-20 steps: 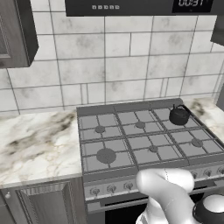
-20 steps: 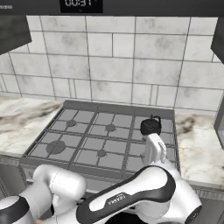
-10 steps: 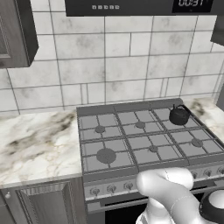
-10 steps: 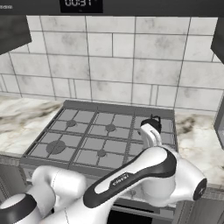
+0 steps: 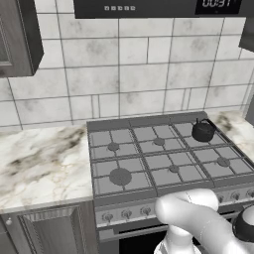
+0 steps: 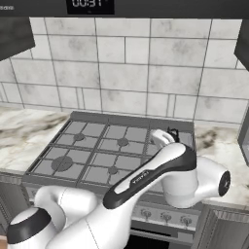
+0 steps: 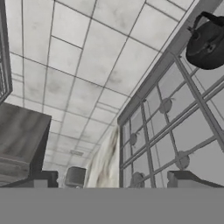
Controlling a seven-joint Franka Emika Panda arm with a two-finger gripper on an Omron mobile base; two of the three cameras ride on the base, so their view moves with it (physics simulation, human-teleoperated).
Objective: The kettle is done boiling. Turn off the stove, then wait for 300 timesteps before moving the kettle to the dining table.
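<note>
The small black kettle [image 5: 202,131] stands on the back right burner of the grey stove [image 5: 163,163]. A row of small knobs [image 5: 126,214] runs along the stove's front. In the right base view my arm crosses over the stove and covers most of the kettle [image 6: 172,132], leaving only its handle showing. The hand view is rolled: the kettle [image 7: 208,43] lies at the upper right, well away from my gripper [image 7: 129,181]. Both dark fingertips [image 7: 74,176] stand wide apart with nothing between them, so the gripper is open.
Marble counter [image 5: 44,163] runs left of the stove and a shorter stretch [image 6: 219,141] lies to its right. A tiled wall rises behind. A dark appliance with a clock display [image 5: 218,5] hangs above, and a dark upper cabinet [image 5: 15,39] is at the left.
In the right base view my arm has swung up and to the right over the stove's front right part. The kettle has stayed on its burner.
</note>
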